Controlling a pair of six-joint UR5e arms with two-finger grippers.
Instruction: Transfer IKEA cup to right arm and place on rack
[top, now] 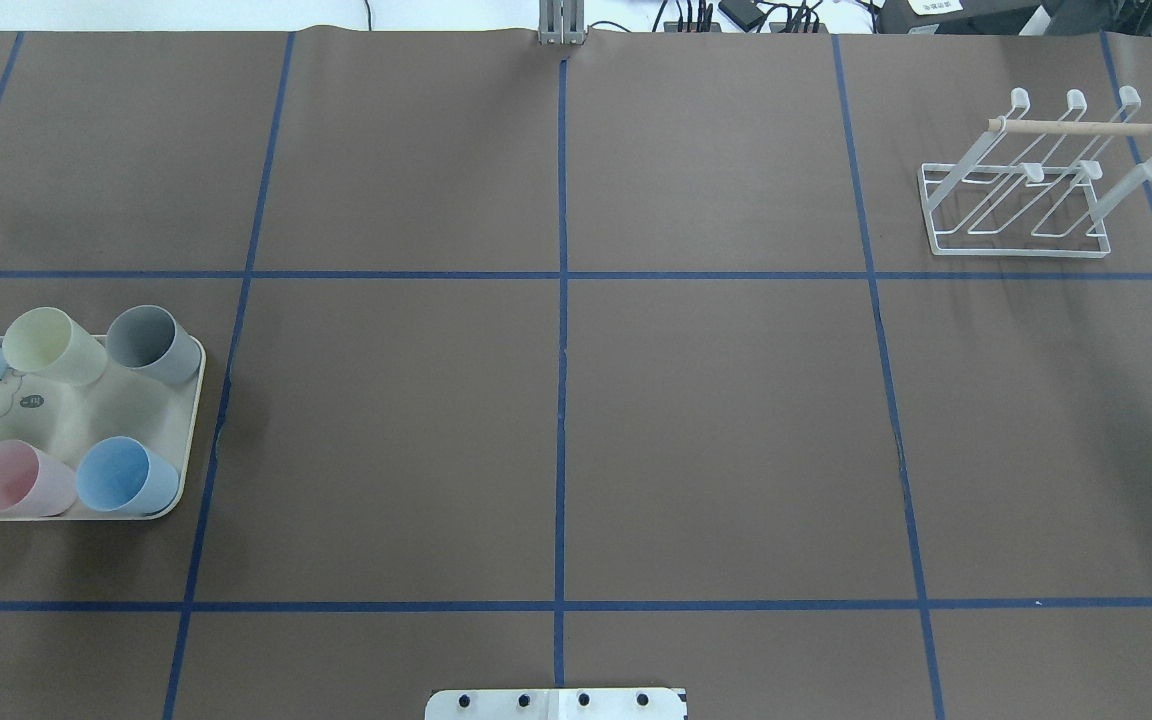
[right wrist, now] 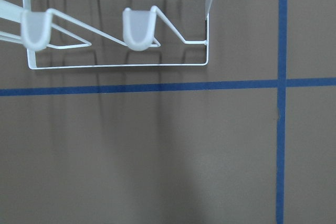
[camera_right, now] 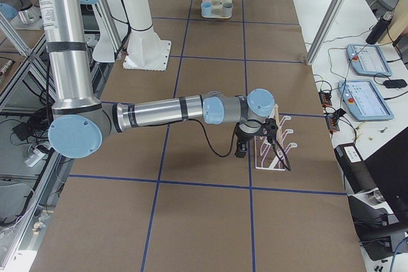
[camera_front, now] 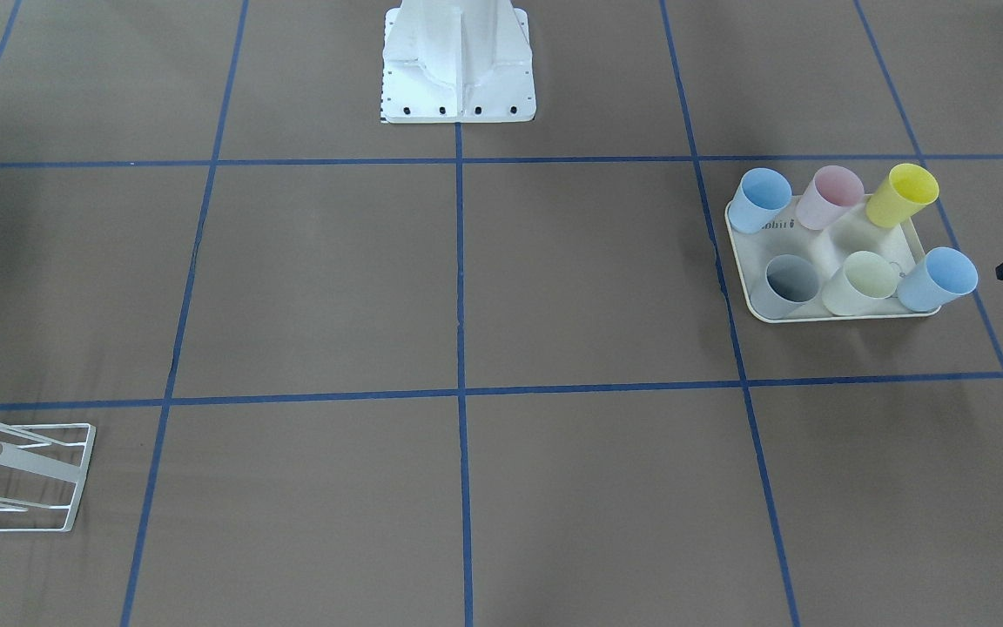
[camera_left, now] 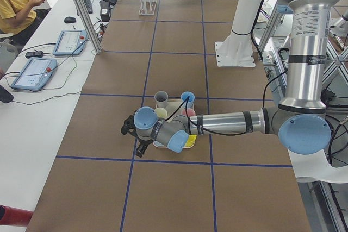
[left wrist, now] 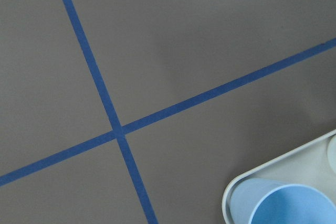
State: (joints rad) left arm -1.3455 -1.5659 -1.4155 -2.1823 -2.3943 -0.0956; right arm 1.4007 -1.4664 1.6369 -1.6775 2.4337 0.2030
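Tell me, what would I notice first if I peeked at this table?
Probably the six pastel cups standing on a cream tray at the robot's left end of the table. Next, the white wire rack at the opposite end, with no cup on it. The left arm hangs by the tray, the right arm by the rack.

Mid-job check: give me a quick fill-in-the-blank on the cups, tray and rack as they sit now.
The cream rounded tray holds ___ plastic cups.
Exactly two of them are coloured ___.
The white wire-frame rack carries a pale ___ dowel across its top.
Missing words: six; blue; wooden.
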